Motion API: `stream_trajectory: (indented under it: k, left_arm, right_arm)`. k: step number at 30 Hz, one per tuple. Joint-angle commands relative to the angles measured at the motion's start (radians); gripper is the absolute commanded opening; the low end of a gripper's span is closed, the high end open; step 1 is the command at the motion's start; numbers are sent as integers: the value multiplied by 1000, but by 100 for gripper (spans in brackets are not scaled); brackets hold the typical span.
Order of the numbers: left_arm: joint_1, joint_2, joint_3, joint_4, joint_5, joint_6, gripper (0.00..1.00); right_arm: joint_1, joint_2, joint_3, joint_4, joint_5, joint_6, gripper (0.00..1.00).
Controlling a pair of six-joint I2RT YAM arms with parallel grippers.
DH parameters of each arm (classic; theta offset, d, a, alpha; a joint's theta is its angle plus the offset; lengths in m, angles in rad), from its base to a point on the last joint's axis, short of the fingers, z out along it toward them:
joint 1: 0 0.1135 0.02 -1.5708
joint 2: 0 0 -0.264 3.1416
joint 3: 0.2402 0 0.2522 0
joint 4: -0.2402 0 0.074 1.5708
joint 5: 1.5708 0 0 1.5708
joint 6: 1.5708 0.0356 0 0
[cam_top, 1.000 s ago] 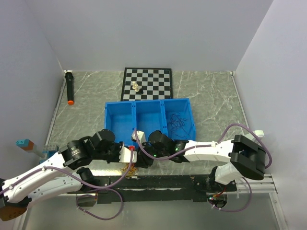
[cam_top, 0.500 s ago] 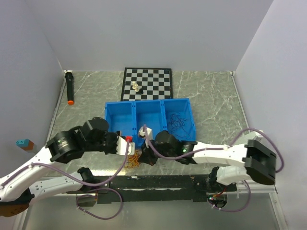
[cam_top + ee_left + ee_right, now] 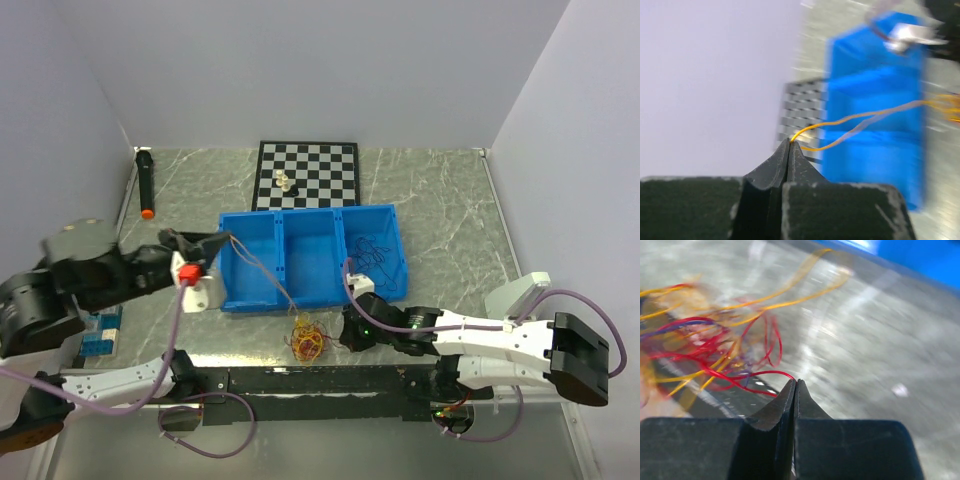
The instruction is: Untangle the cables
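The cables (image 3: 308, 340) lie as a small yellow-orange, red and purple bunch on the table in front of the blue bin (image 3: 252, 294). My left gripper (image 3: 224, 238) is raised at the bin's left end, shut on one yellow-orange wire (image 3: 855, 118) that stretches taut back to the bunch. In the left wrist view its jaws (image 3: 790, 142) press together on a bend of the wire. My right gripper (image 3: 343, 334) sits low, just right of the bunch, shut on a red wire (image 3: 771, 374) at its tips (image 3: 795, 382). The bunch (image 3: 710, 350) spreads to the left of those tips.
The blue bin has three compartments; dark wires (image 3: 371, 255) lie in the right one. Behind it is a chessboard (image 3: 326, 187) with a few pieces (image 3: 284, 182). A black marker (image 3: 145, 183) lies far left; blue blocks (image 3: 100, 331) sit at the left edge.
My left arm swung up and to the left, drawing a yellow-orange wire out of the bunch. My right gripper closed on a red wire and drew back to the right.
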Motion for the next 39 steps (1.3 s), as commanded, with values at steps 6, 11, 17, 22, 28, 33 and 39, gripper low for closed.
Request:
stream_trajectory:
  k: [6,11,17,22,28,33,39]
  left_arm:
    - [3,-216,-221,712,-89,495,1]
    - [3,-212,-306,1142,-90,635,1]
    - [3,-66,-96,1348,-218,546,1]
    - [3,7,47,1388,-157,520,1]
    - [3,67,98,1480,-26,635,1]
    - [3,141,182,1548,-37,637,1]
    - [3,71,58,1329,11,551,1]
  right_arm:
    - [0,31,15,-281,155,218,0]
    - [0,74,10,-308,160,257,0]
    - [0,83,10,-348,184,290,0]
    - [-1,80,10,-368,194,307,0]
    - [0,112,25,-416,210,348,0]
    - [0,105,30,-454,230,380,0]
    - [17,-143,48,-264,246,146,9]
